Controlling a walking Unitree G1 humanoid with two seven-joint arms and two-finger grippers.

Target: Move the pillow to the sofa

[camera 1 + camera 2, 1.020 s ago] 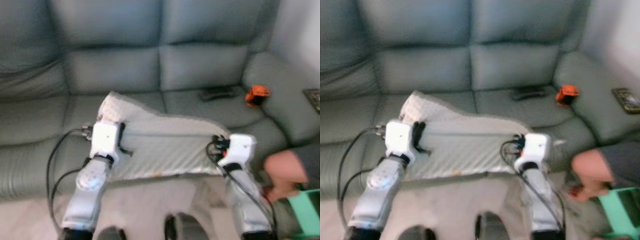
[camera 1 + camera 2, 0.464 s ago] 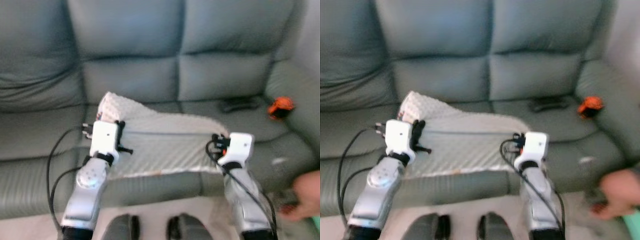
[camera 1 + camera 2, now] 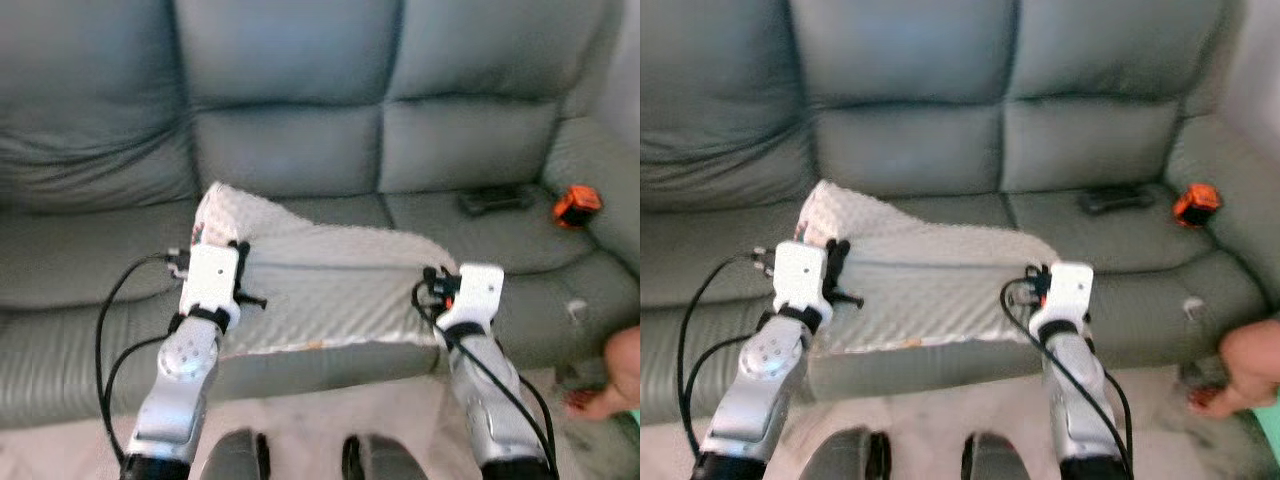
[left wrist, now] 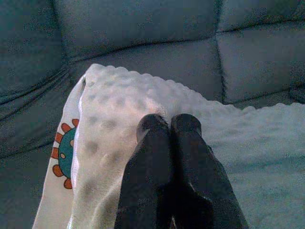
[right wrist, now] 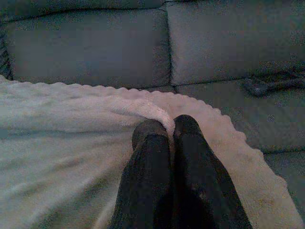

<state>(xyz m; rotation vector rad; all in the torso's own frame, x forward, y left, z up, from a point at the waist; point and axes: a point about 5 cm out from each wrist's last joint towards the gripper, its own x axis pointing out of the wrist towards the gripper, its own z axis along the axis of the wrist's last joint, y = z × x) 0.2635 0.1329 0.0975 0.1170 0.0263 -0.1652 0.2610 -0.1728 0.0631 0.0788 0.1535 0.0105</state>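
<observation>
Pillow (image 3: 330, 290) over sofa (image 3: 300, 150) seat edge, pinched between left hand (image 4: 169, 125) and right hand (image 5: 166, 128).

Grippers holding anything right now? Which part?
Both hold the white bumpy-textured pillow: left gripper pinches its left end, right gripper its right end, fingers shut on fabric.

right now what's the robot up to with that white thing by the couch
The robot stands facing a grey sofa and holds a white dimpled pillow out in front of it with both arms. The left gripper is shut on one end of the pillow and the right gripper is shut on the other. The pillow is over the seat's front edge. A dark remote and a small orange object lie on the seat to the right, and a person's bare leg and foot show at the far right.
</observation>
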